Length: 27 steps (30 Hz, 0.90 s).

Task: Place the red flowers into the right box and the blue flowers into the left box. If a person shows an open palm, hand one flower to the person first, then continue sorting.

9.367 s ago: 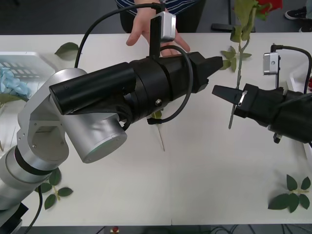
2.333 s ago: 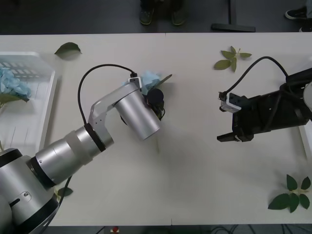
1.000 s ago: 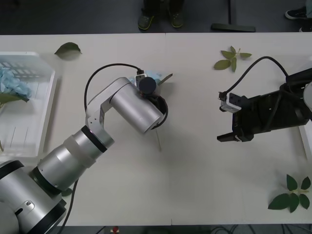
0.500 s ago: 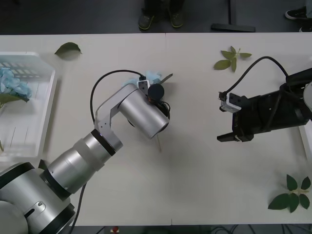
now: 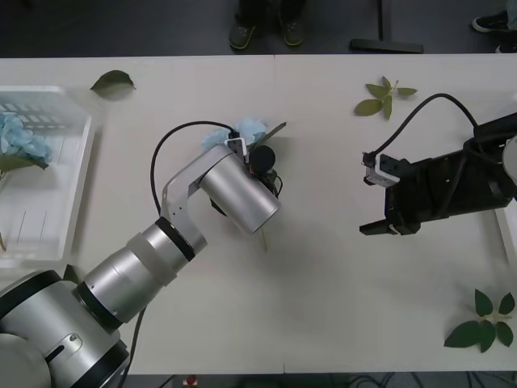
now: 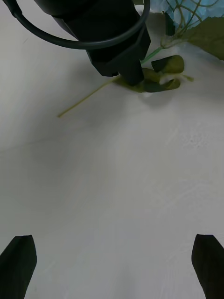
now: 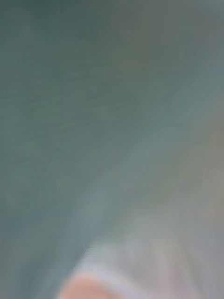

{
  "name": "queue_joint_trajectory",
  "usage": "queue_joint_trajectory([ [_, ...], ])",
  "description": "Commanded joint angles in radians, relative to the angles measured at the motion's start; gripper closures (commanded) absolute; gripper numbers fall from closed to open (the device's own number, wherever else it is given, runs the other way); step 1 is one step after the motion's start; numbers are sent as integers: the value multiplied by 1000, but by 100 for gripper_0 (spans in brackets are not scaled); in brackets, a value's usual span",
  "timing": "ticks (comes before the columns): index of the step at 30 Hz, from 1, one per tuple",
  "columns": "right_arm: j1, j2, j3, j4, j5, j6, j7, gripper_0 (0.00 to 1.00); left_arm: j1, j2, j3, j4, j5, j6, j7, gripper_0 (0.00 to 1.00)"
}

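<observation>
I have the broad cream-white worktop (image 5: 323,291) before me, and at its far left the white translucent plastic bin with low ribbed walls (image 5: 60,145), which already holds a pale sky-blue hydrangea head (image 5: 23,144). My left pincer (image 6: 133,77) is down at the middle of the worktop, right over a second fluffy sky-blue flower head on a thin green stem (image 5: 242,129); that bloom peeks out just beyond the wrist, and its stem runs under the pincer and out the near side. In the right wrist view the black tip presses on the stem beside a curled green leaf (image 6: 161,79), but I cannot tell whether the fingers are apart or clamped on the stem. My right pincer (image 5: 373,205) waits well off to the right of the flower, its two black fingers spread wide and holding nothing. A loose green leaf sprig (image 5: 384,95) lies beyond the right pincer and another (image 5: 483,322) on its near side. I judge the step in hand to be gripping this blue flower for the left bin. To do it well I would close on the stem itself, not the leaf, confirm the hold, lift straight up until the bloom clears the worktop, then carry it over the bin.
</observation>
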Motion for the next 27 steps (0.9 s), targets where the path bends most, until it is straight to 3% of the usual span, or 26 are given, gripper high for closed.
queue_joint_trajectory([
  [1,-10,-6,-4,-27,3,-4,10,3,-10,-21,-2,-15,-7,9,-11,95],
  [2,-10,-6,-4,-27,3,-4,10,3,-10,-21,-2,-15,-7,9,-11,100],
  [21,-10,-6,-4,-27,3,-4,10,3,-7,-40,13,-13,-21,27,-11,100],
  [27,-10,-6,-4,-27,3,-4,10,3,-5,-37,45,-87,-59,131,-23,100],
])
